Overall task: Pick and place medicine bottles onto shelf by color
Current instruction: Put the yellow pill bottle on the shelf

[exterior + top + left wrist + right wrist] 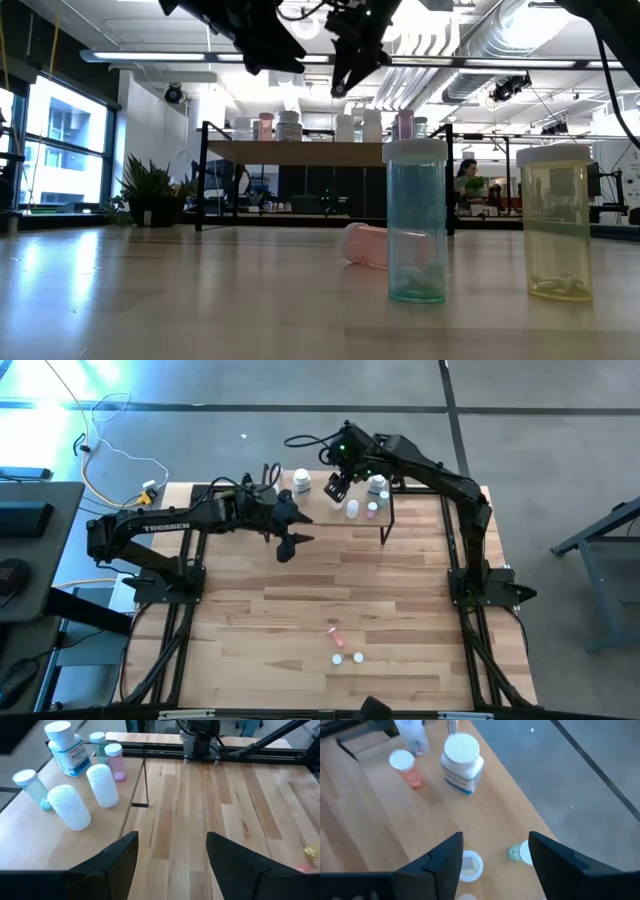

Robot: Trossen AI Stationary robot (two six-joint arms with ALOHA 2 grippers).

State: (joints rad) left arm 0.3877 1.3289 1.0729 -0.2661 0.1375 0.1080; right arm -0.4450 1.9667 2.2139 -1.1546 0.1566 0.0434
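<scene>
The bench (300, 620) carries the shelf (385, 510) along its far edge, and everything here is best placed against that shelf. The left gripper (285, 545) waits just off the shelf's near-left side, fingers spread and holding nothing. The right gripper (338, 485) hangs directly over the shelf with its fingers also spread and empty, so the step in hand looks like a release just finished. To do it well, it should lift straight up before swinging away (the bottles below stand close together and would topple at a brush). On the shelf stand several bottles, among them a large white jar (462, 762) and a pink bottle (116, 762). Well away from the shelf, near the bench's front edge, three remain: a teal bottle (416, 222), a yellow bottle (557, 222) and a pink bottle on its side (365, 245).
</scene>
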